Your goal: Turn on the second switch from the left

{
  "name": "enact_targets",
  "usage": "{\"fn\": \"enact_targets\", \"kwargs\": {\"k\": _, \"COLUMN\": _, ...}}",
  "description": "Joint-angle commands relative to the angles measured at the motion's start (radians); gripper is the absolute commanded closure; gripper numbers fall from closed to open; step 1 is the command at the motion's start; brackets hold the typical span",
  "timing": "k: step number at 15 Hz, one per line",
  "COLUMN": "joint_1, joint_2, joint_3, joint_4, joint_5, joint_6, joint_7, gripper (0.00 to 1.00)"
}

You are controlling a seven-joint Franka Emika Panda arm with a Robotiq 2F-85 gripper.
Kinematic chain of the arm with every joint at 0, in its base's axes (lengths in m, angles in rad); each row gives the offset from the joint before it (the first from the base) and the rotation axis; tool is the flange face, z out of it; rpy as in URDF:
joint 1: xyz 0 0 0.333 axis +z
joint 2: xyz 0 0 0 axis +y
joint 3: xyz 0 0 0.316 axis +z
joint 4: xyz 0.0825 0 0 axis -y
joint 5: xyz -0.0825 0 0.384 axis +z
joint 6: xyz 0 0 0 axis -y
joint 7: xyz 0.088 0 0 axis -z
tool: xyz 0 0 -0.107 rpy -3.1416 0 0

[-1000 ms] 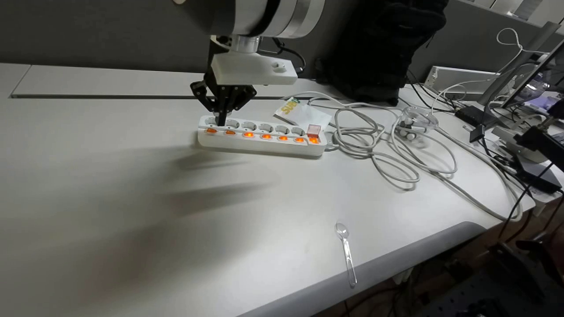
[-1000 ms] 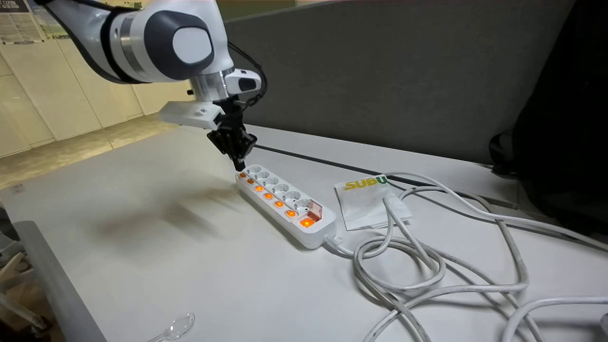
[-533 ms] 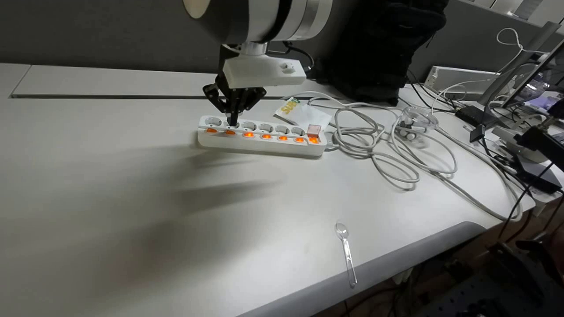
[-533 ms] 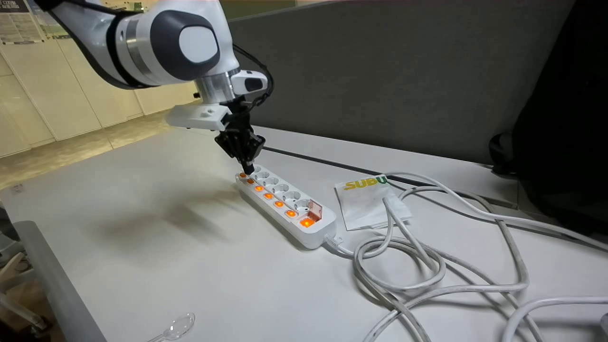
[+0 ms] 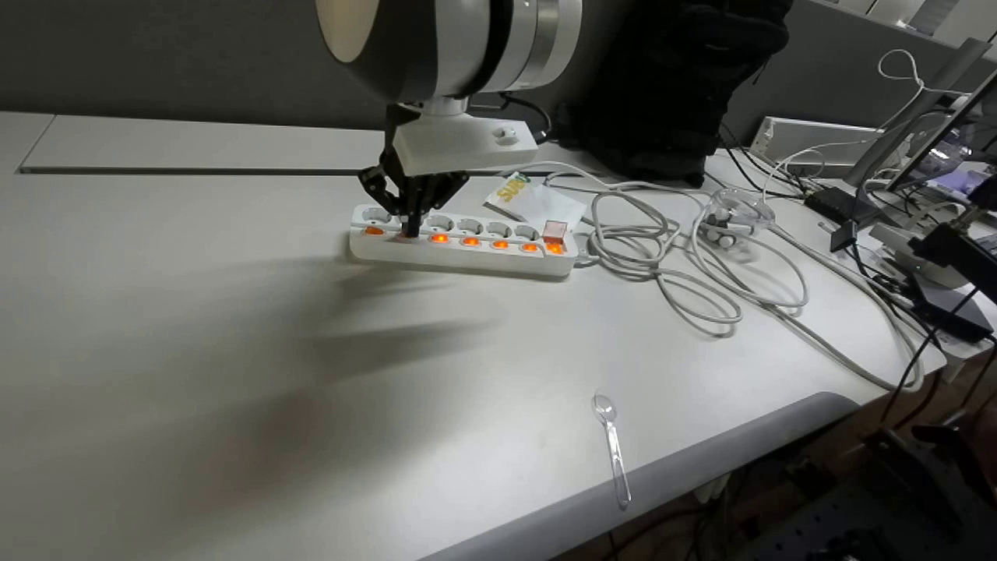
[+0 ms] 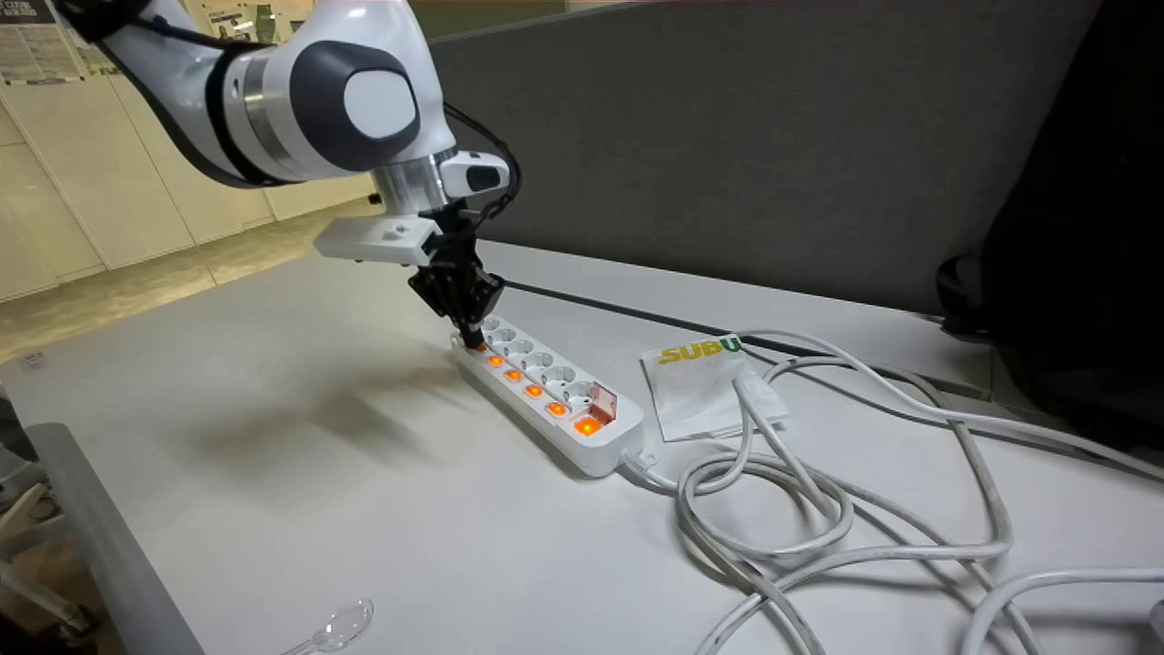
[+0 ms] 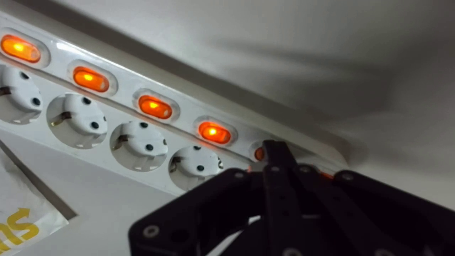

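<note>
A white power strip point(image 5: 467, 255) with a row of orange rocker switches lies on the table in both exterior views point(image 6: 536, 418) and in the wrist view point(image 7: 185, 93). My gripper point(image 5: 410, 232) is shut and empty, fingers pointing down. Its fingertips point(image 6: 473, 342) are at the second switch from the left and cover most of it. In the wrist view, a dull orange end of that switch point(image 7: 259, 153) shows beside the fingertips point(image 7: 279, 147), with no bright spot. The third switch point(image 7: 214, 132) glows brightly. The leftmost switch point(image 5: 374, 231) shows to the left of the fingertips.
A white paper napkin point(image 5: 537, 204) and coiled grey cable point(image 5: 639, 234) lie right of the strip. A clear plastic spoon point(image 5: 611, 448) lies near the table's front edge. A black backpack point(image 5: 670, 93) stands at the back, by a grey partition point(image 6: 727, 155).
My gripper has moved right along the strip, from near the leftmost sockets to the second switch, then down onto it. The gripper has stayed shut.
</note>
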Motion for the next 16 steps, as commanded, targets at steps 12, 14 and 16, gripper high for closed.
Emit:
{"fn": "enact_targets", "kwargs": {"k": 12, "joint_1": 0.062, "joint_2": 0.055, "joint_3": -0.045, "joint_4": 0.070, "joint_5": -0.079, "joint_6": -0.122, "joint_7": 0.067, "gripper": 1.00}}
{"fn": "enact_targets", "kwargs": {"k": 14, "joint_1": 0.082, "joint_2": 0.076, "joint_3": -0.058, "joint_4": 0.105, "joint_5": -0.122, "joint_6": -0.203, "joint_7": 0.083, "gripper": 1.00}}
{"fn": "enact_targets", "kwargs": {"k": 16, "joint_1": 0.095, "joint_2": 0.095, "joint_3": -0.058, "joint_4": 0.146, "joint_5": -0.156, "joint_6": -0.261, "joint_7": 0.092, "gripper": 1.00}}
